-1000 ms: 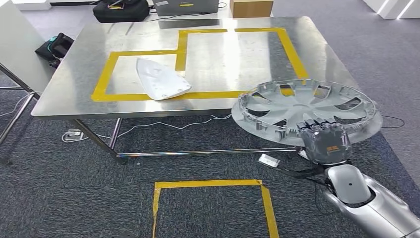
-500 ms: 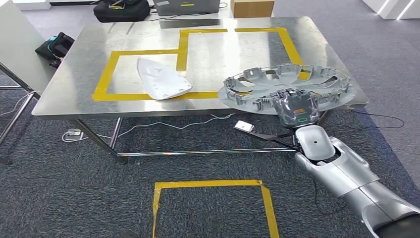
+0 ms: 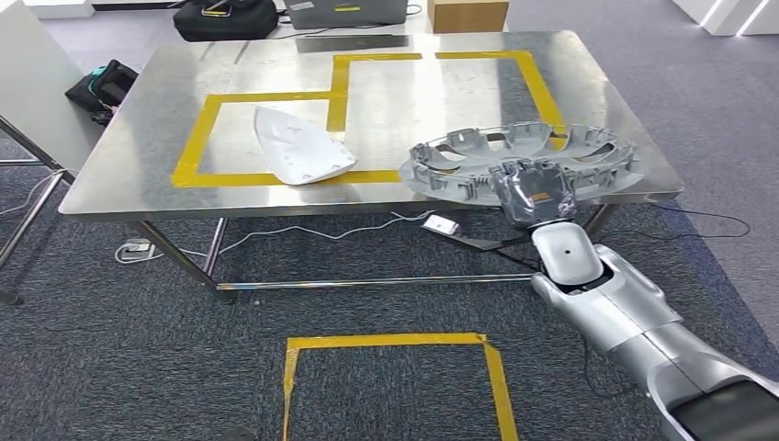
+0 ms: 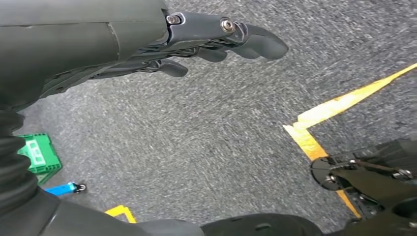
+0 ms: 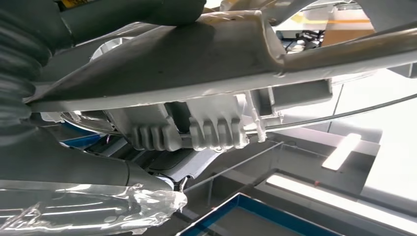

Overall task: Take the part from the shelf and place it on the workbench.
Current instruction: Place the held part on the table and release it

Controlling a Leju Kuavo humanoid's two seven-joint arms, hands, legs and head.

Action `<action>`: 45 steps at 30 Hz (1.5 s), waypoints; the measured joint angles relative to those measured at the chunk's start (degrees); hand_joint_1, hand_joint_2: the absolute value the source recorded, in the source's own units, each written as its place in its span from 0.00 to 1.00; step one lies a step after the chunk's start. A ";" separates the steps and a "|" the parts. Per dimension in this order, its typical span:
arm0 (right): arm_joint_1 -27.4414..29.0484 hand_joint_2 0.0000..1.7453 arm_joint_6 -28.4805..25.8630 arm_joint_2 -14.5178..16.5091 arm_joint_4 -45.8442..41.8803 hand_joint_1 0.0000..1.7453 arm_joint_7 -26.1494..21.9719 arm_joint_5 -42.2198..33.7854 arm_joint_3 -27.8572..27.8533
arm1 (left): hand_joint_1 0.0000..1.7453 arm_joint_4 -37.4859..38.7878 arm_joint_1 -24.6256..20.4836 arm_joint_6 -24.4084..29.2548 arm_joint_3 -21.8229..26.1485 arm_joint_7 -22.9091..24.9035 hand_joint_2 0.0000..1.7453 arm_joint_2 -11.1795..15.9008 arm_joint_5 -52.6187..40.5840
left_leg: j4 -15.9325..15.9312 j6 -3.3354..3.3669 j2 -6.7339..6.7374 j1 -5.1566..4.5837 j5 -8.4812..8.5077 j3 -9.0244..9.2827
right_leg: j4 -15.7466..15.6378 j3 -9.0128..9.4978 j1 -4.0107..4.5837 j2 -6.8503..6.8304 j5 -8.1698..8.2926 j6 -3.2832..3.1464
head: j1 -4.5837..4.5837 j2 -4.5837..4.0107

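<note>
Gripping the grey wheel cover [image 3: 524,158] by its near rim, the right hand [image 3: 536,191] reaches up from the lower right on its silver arm [image 3: 634,322]. The cover lies roughly level at the near right corner of the steel worktop [image 3: 147,129], its near rim past the front edge where the hand holds it; whether it touches the steel cannot be told. From the right wrist, the cover's ribbed upper side passes close above the hand's grey thumb.

The left hand [image 4: 206,39] hangs over the carpet, holding nothing, its dark fingers [image 4: 260,42] slightly curled and apart.

Yellow tape [image 3: 335,92] marks out connected rectangles on the worktop, and the cover overlaps the near right stretch of it. A white curved panel [image 3: 299,147] lies inside the left rectangle, well apart from the cover. Grey carpet [image 3: 138,349] covers the floor, with a yellow taped square [image 3: 395,342] in front of the worktop and a white cable [image 3: 303,234] trailing beneath it. Beyond the far edge sit a black bag [image 3: 225,18] and a cardboard box [image 3: 467,14].
</note>
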 joint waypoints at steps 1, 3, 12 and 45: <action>0.00 1.00 0.01 0.22 0.21 1.00 -0.07 0.00 0.00 | 0.00 0.00 -0.01 -0.09 -0.03 -0.20 1.00 0.00 -0.01 | 0.03 0.03 0.00 -0.03 -0.02 -0.01 | -0.02 0.00 -0.04 0.00 0.01 0.02 | -0.01 0.00; 0.01 1.00 -0.01 0.62 0.57 1.00 -0.12 0.00 0.00 | 0.00 0.00 -0.01 -0.11 -0.20 -0.47 1.00 0.01 -0.05 | 0.11 0.15 0.00 -0.10 -0.09 -0.05 | -0.04 -0.01 -0.11 0.00 0.01 0.07 | -0.02 0.00; 0.12 1.00 -0.85 1.22 2.42 1.00 0.33 0.00 -0.18 | 0.00 0.00 -0.41 1.34 -1.03 -0.58 1.00 -0.05 -0.75 | -0.49 2.08 0.19 -0.11 -0.82 0.39 | 1.12 -0.43 -0.25 -0.31 -0.12 1.53 | 0.12 0.00; 3.81 1.00 -2.12 1.72 2.54 1.00 0.31 0.12 -1.40 | 0.00 0.00 -0.13 3.37 -1.32 0.53 1.00 0.30 -0.60 | -0.82 1.50 4.37 0.13 2.86 -2.86 | 5.26 1.75 0.24 -1.87 -8.19 1.31 | 0.06 0.00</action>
